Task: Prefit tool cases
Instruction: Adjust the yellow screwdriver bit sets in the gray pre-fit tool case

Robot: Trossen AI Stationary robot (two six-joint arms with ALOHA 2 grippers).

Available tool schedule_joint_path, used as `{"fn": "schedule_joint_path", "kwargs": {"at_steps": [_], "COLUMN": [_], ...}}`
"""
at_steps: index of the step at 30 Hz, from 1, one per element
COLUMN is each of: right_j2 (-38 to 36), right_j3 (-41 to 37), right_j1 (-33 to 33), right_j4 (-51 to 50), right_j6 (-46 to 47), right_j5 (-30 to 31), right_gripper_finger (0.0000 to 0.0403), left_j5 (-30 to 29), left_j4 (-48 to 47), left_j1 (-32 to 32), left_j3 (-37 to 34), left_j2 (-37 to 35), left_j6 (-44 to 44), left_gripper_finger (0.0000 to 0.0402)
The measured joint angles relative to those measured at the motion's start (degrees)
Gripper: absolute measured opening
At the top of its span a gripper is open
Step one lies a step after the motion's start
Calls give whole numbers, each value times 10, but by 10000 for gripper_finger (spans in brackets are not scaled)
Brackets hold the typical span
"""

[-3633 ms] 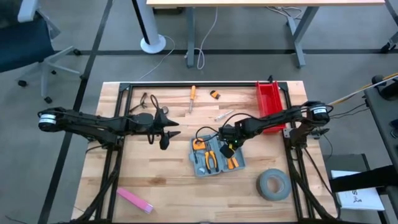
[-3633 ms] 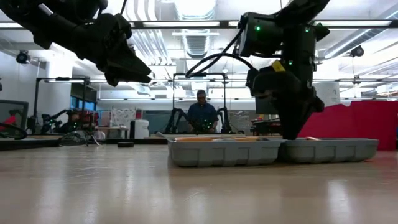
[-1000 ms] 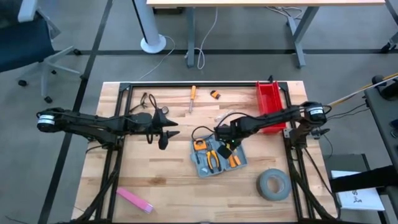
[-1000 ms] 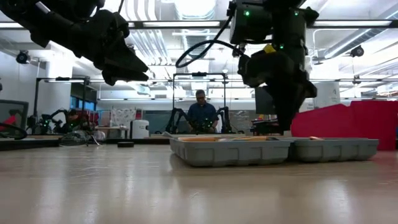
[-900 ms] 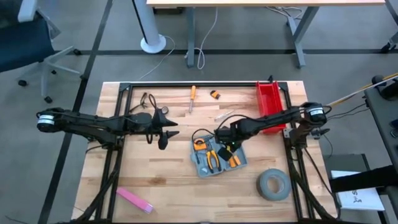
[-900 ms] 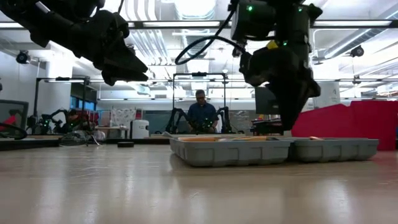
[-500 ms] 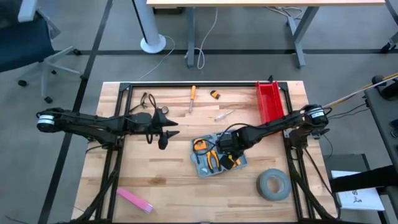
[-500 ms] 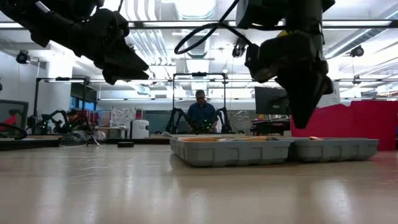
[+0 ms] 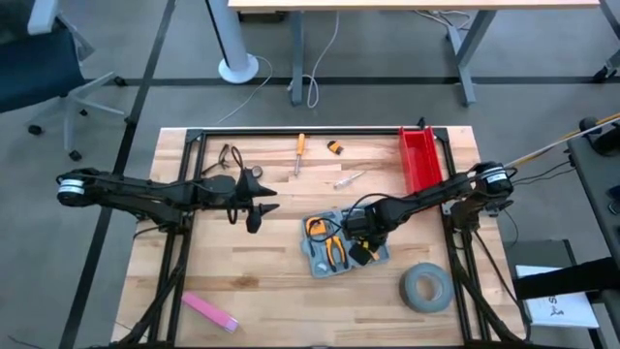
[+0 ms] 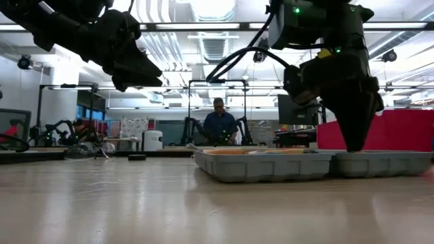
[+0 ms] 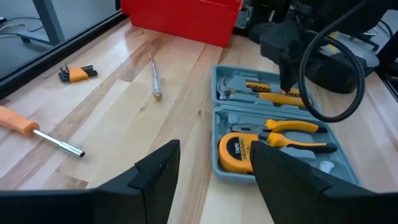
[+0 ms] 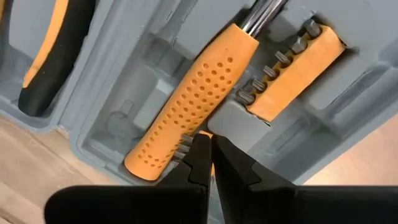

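The blue-grey tool case [image 9: 317, 260] lies open and flat on the table right of centre. It holds an orange tape measure [image 11: 238, 149], pliers [image 11: 292, 127], an orange-handled hammer [image 12: 186, 106] and a bit holder [image 12: 298, 68]. My right gripper [image 9: 360, 247] points straight down into the case's right half, shut, with its tips [image 12: 207, 146] between the hammer handle and the bit holder. My left gripper [image 9: 254, 211] hovers open above the table, left of the case, with nothing between its fingers [image 11: 214, 152]. My right gripper sets its shut fingertips [image 10: 354, 146] down from above into the case's moulded tray [image 12: 233, 118]. They sit beside the hammer handle's free end [image 12: 177, 146]. The case rests flat on the table.
A red bin [image 9: 418, 155] stands at the far right and a grey tape roll [image 9: 426, 288] at the near right. An orange screwdriver [image 9: 299, 150], hex keys [image 9: 335, 147] and a small driver [image 9: 349, 179] lie beyond the case. A pink strip [image 9: 210, 310] lies near left.
My right gripper, still shut, has moved toward the table's near edge. The case has slid a little toward the table's right edge, still flat and open.
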Motion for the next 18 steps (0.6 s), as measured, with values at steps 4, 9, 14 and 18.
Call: {"fn": "schedule_joint_path", "kwargs": {"at_steps": [4, 9, 14, 18], "right_j2": [1, 4, 4, -1], "right_j3": [11, 39, 50, 50], "right_j1": [0, 1, -1, 0], "right_j4": [-5, -37, -102, -97], "right_j6": [-5, -9, 1, 2], "right_j5": [1, 21, 53, 56], "right_gripper_finger": [0, 0, 0, 0], "left_j5": [0, 0, 0, 0], "left_j4": [0, 0, 0, 0], "left_j1": [0, 0, 0, 0], "left_j3": [0, 0, 0, 0], "left_j2": [0, 0, 0, 0], "left_j6": [0, 0, 0, 0], "left_gripper_finger": [204, 204, 204, 204]}}
